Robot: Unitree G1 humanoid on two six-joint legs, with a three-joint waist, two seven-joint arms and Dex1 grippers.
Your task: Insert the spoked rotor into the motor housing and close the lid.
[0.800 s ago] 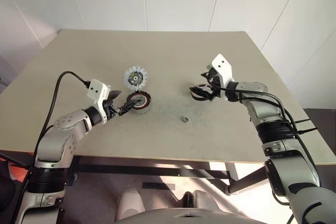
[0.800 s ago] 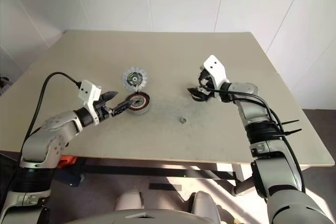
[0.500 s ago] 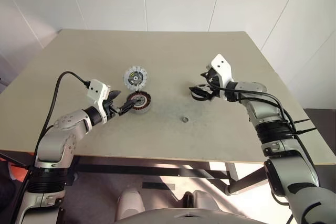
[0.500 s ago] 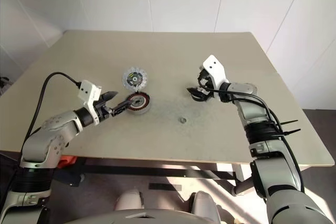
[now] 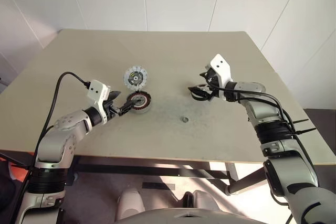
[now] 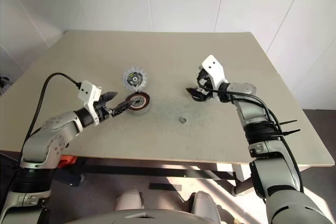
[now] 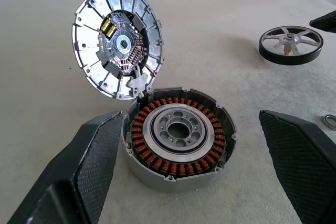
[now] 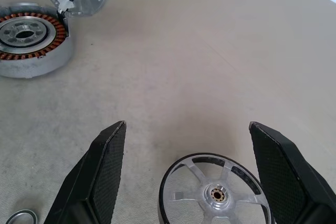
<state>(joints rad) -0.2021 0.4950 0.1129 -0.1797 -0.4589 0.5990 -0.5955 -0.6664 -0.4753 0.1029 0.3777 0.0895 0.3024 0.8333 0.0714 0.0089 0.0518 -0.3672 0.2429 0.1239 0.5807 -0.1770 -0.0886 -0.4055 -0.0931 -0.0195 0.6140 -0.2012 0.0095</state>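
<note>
In the right wrist view the black-rimmed, silver-spoked rotor disc (image 8: 215,193) is cut off at the frame edge & the small metal ring (image 8: 20,216) is half out of frame; from the head views the spokes are too small to make out. Beige desk (image 5: 173,51) has wide bare room toward its far edge & betw. the two arms, w/ the ring lying alone in the middle near the front edge. Round silver motor housing w/ copper windings (image 7: 178,136) sits on the desk's left half, its hinged silver ribbed lid w/ circuit board (image 7: 116,40) tipped up open behind it, left pincer (image 7: 189,174) spread wide either side of the housing, one finger just beside its wall, nothing gripped; the rotor lies flat on the desk well apart to the right, betw. the wide-open fingers of the right pincer (image 8: 189,182), also not gripped.
</note>
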